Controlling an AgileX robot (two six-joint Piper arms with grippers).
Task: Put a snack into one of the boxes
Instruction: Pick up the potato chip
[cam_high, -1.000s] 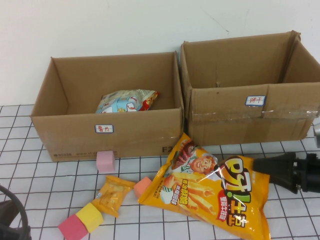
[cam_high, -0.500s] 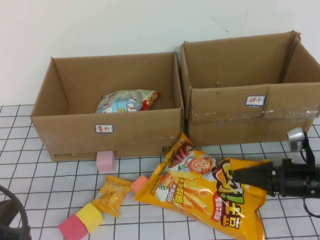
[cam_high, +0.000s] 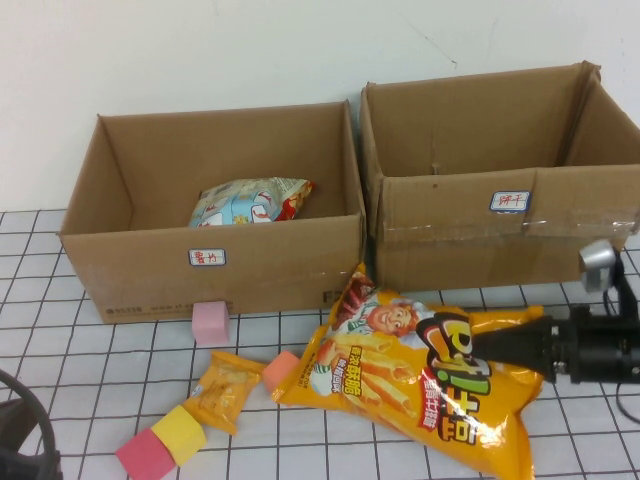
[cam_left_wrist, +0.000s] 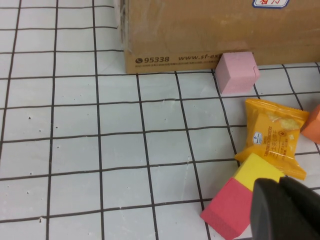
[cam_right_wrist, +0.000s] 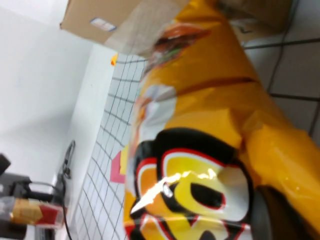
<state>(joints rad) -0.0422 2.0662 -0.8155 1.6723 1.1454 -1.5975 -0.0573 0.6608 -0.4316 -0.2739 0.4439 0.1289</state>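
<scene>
- Right pincer (cam_high: 515, 345), at the frame's lower right, clamps the big orange snack bag (cam_high: 410, 370) by its edge.
- Left pincer (cam_left_wrist: 285, 210) hovers low at lower left above the yellow and red blocks (cam_left_wrist: 240, 197); it is shut on nothing.

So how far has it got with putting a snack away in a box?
One bag already lies in the left box. In hand: the right pincer is shut on the edge of the big orange chip bag, which rests on the table. The left pincer hovers near the colored blocks. Left to do: lifting the chip bag into a box; the right box is nearest.
</scene>
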